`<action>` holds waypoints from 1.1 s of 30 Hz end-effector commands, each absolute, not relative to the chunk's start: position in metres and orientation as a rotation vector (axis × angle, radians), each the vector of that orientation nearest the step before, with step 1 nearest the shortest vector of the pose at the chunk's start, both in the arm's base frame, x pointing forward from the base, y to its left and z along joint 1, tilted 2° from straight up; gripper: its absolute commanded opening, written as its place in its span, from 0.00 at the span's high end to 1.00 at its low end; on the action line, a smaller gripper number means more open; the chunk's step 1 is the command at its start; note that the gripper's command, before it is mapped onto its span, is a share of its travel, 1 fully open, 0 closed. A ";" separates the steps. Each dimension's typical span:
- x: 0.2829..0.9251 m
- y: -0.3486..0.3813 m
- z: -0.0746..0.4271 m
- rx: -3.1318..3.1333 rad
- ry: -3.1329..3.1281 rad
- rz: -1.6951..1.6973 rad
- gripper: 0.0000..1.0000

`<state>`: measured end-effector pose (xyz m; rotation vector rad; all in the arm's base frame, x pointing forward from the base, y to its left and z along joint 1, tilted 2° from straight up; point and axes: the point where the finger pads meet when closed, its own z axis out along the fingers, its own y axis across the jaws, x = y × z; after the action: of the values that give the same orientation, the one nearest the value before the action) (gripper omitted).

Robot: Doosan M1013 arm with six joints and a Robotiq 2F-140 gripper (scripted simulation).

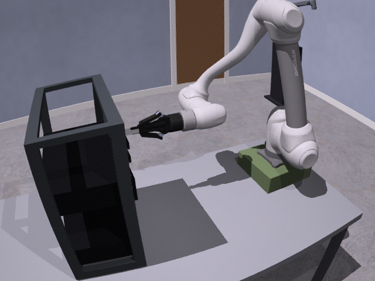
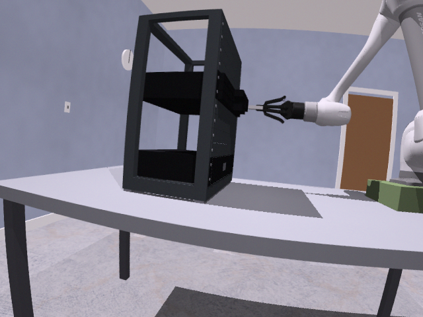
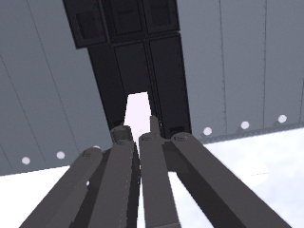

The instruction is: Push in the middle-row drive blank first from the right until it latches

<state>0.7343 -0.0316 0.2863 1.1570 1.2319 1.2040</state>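
One shut tool (image 2: 255, 108), touching drive blank (image 2: 242, 99)

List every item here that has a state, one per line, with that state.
Gripper: shut, holding a pale bar, its light tip close to the protruding blanks.
Drive blanks: sticking out from the rack front.
Rack: upright, flat on the table.
Door: shut.

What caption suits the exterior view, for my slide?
Shut gripper reaches level toward jutting drive blanks on the rack.
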 end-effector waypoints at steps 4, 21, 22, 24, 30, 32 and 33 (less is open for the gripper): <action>0.734 -0.032 0.286 1.157 1.232 1.204 1.00; 0.735 -0.032 0.286 1.157 1.232 1.204 1.00; 0.736 -0.032 0.286 1.157 1.232 1.204 1.00; 0.738 -0.032 0.286 1.157 1.232 1.204 1.00; 0.744 -0.031 0.287 1.157 1.232 1.204 1.00; 0.744 -0.031 0.287 1.157 1.232 1.204 1.00; 0.744 -0.031 0.287 1.157 1.232 1.204 1.00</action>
<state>0.7442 -0.0314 0.2865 1.1570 1.2318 1.2040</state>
